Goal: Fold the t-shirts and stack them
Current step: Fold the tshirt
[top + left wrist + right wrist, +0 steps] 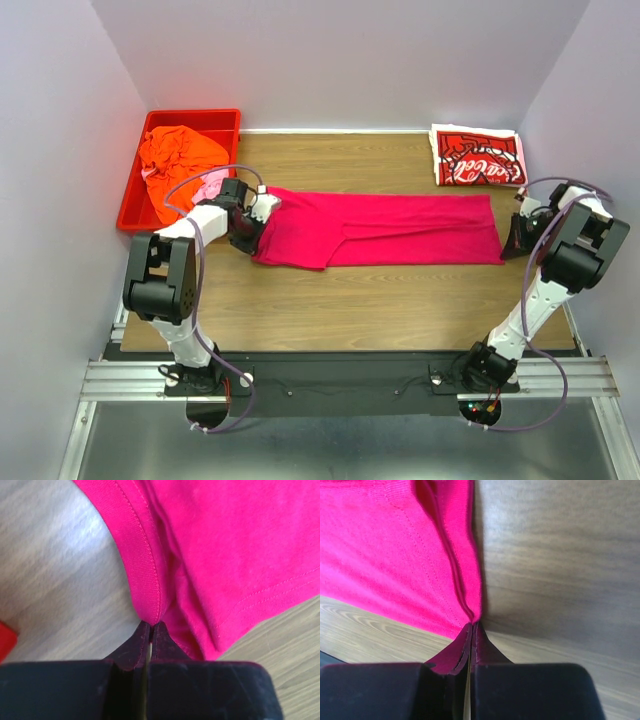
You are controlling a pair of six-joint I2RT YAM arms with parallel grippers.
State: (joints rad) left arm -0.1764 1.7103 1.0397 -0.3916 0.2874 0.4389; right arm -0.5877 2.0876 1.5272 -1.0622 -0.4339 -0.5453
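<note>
The magenta-pink t-shirt [390, 228] lies folded lengthwise into a long strip across the table's middle. My left gripper [246, 222] is shut on its left end, pinching the ribbed collar [145, 575] between the fingertips [131, 647]. My right gripper [516, 236] is shut on its right end, pinching the hem edge [465, 580]. The red-and-white Coca-Cola t-shirt [478, 156] lies folded at the back right. The orange t-shirt [178, 158] and a bit of a light pink one [208, 188] are bunched in the bin.
The red plastic bin [222, 118] stands at the back left corner, next to the left arm. White walls close the left, back and right sides. The wooden table [380, 305] runs bare in front of the shirt.
</note>
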